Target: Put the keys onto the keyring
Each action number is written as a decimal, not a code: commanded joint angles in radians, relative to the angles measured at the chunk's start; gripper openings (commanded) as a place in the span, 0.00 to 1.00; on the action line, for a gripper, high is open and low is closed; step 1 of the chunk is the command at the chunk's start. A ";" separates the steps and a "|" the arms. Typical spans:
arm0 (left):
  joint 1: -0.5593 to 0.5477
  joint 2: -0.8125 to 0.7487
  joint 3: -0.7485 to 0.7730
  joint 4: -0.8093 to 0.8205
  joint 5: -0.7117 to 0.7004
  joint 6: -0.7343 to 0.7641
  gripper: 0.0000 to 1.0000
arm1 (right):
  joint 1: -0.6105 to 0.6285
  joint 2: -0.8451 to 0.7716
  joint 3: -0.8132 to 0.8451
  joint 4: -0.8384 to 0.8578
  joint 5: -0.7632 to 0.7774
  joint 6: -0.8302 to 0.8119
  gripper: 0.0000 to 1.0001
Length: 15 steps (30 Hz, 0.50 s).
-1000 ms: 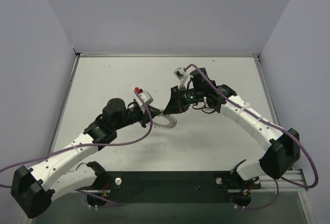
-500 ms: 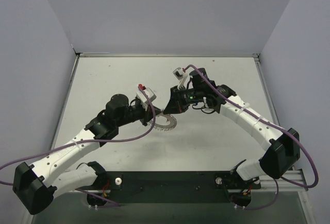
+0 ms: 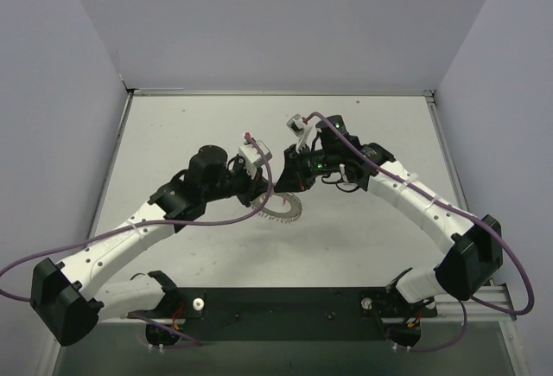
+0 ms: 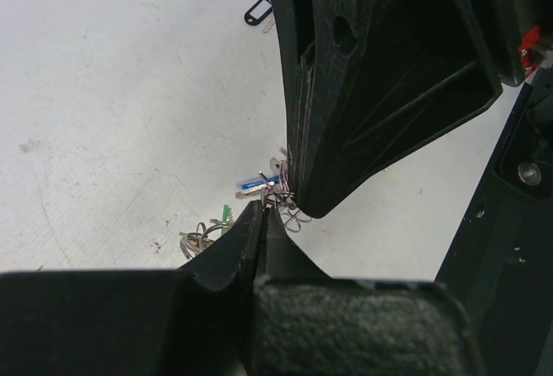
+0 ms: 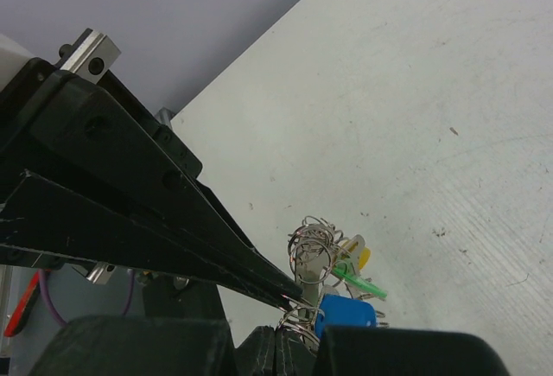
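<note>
Left gripper (image 4: pixel 262 213): fingers clenched tip to tip, against silvery wire loops (image 5: pixel 311 242); cannot tell what they pinch. The large silvery toothed metal keyring (image 3: pixel 294 213) hangs above the white desk (image 3: pixel 363 246), at 6 o'clock of both tips. Right gripper (image 5: pixel 285 331): fingers clenched on the loops, with small blue-, green- and yellow-headed keys (image 5: pixel 346 314) at 2 o'clock.

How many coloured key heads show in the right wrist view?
3, bunched together: the blue key head lowest, the green key head above it, the yellow key head topmost. More may be hidden in the tangle.
</note>
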 commanded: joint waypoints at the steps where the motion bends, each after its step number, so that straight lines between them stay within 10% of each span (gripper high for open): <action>1: -0.006 0.029 0.092 -0.046 0.053 0.028 0.00 | 0.011 -0.033 0.006 0.013 -0.021 -0.051 0.00; 15: -0.008 0.147 0.245 -0.293 0.134 0.122 0.00 | 0.016 -0.063 -0.017 0.007 -0.108 -0.158 0.00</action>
